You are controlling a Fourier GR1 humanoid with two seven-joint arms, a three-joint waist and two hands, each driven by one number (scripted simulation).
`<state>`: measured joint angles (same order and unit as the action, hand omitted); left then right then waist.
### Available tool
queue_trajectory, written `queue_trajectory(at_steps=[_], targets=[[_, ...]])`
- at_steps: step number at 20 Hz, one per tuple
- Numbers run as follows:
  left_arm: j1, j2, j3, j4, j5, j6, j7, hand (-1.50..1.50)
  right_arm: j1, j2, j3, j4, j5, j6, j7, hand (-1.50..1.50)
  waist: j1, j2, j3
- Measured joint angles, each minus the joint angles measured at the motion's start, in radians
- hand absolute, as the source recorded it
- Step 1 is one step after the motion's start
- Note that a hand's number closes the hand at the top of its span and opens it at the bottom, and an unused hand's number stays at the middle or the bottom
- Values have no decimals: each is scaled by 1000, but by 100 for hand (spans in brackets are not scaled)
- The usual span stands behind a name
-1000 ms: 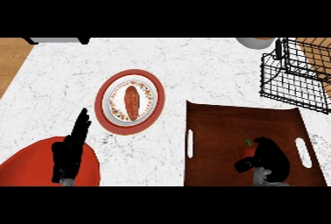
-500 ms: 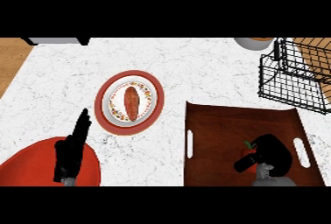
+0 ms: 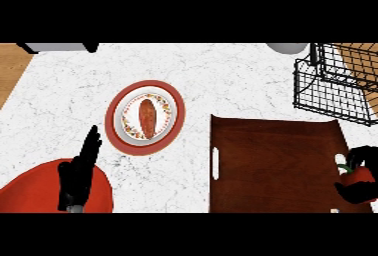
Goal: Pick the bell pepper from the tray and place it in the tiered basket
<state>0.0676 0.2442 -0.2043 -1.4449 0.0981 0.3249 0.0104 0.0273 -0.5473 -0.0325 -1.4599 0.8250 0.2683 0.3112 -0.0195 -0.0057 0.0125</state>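
A red bell pepper [image 3: 359, 175] with a green stem is held at the far right edge of the view, over the right rim of the dark brown tray [image 3: 273, 165]. My right hand [image 3: 360, 191] is curled round the pepper and hides part of it. The black wire tiered basket [image 3: 336, 82] stands at the upper right, beyond the tray. My left hand [image 3: 80, 172] rests open at the lower left, fingers straight and pointing up.
A red-rimmed plate [image 3: 171, 92] with a brown sausage-like food on it sits left of the tray. A red round object [image 3: 44, 187] lies under my left hand at the lower left corner. A wooden strip shows at the far left.
My right hand has carried the pepper from the middle of the tray to its right edge. The view has shifted, so the tray and plate sit slightly further left. The left hand has stayed put.
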Motion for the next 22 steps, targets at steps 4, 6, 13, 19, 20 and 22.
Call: queue_trajectory(at_steps=[4,6,13,19,20,22], targets=[[6,-1,6,-1,2,-3,-12,0,-8,-145,-156,91,-144,8,-277,150,-2,1,-1],[5,-1,6,-4,3,-3,-6,0,-29,-192,-247,148,-234,26,-382,150,-2,1,-1],[9,-4,6,-9,-5,-1,-1,0,-84,-361,-550,315,-504,147,-618,150,-2,-2,-5],[1,-13,8,-1,-13,-12,-25,0,-136,-524,-677,424,-566,203,-734,150,14,-1,-6],[-2,-16,5,-2,-14,-15,-20,0,-155,-548,-685,447,-571,212,-741,150,18,0,-6],[-9,-16,8,11,-16,-27,-32,0,-192,-583,-686,471,-573,217,-733,150,23,0,-6]])
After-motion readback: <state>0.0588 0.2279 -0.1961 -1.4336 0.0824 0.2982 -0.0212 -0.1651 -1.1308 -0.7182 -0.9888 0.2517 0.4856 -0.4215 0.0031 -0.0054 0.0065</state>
